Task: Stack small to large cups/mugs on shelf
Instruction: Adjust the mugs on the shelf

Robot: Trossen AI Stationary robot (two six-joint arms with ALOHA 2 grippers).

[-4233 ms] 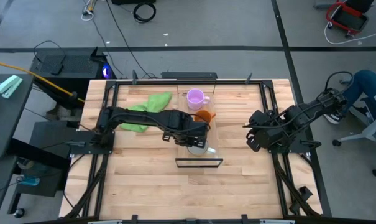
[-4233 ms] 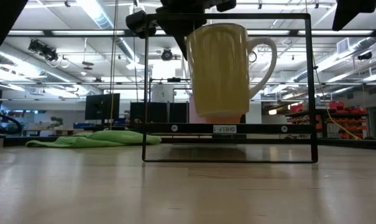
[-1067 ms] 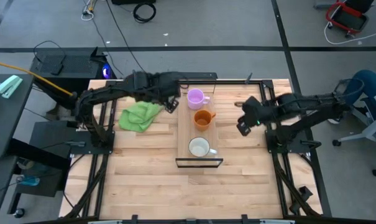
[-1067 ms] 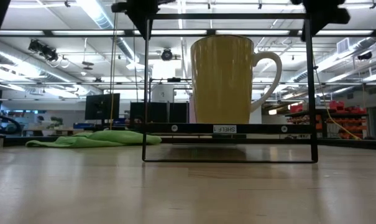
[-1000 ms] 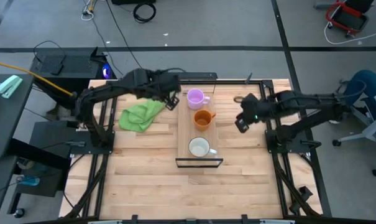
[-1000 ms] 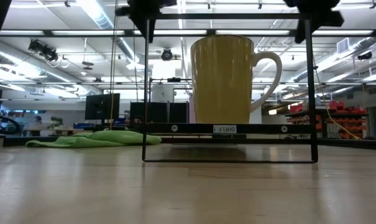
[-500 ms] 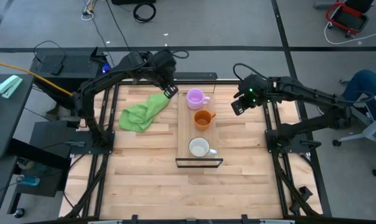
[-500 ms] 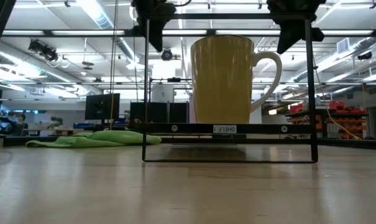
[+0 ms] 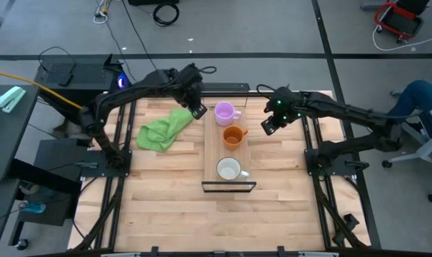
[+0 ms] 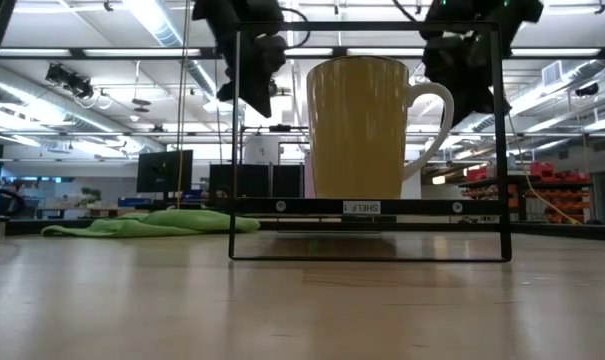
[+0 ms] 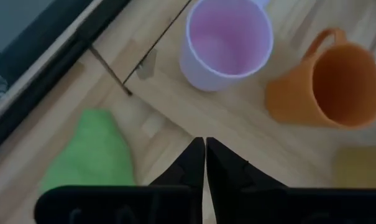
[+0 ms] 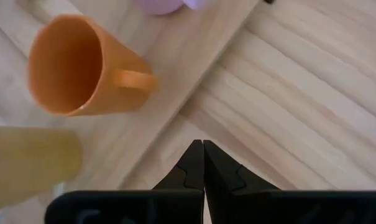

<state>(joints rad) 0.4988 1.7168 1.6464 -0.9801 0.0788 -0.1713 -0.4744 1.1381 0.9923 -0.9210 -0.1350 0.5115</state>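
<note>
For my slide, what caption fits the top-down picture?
Purple mug, orange mug and white mug lined up on the shelf.

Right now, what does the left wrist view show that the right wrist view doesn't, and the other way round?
Only the left wrist view shows the green cloth, the full open purple mug and the left gripper, fingers shut. Only the right wrist view shows the right gripper, fingers shut, and bare tabletop beside the shelf. Both share the orange mug, an edge of the white mug, and the shelf plank under them.
</note>
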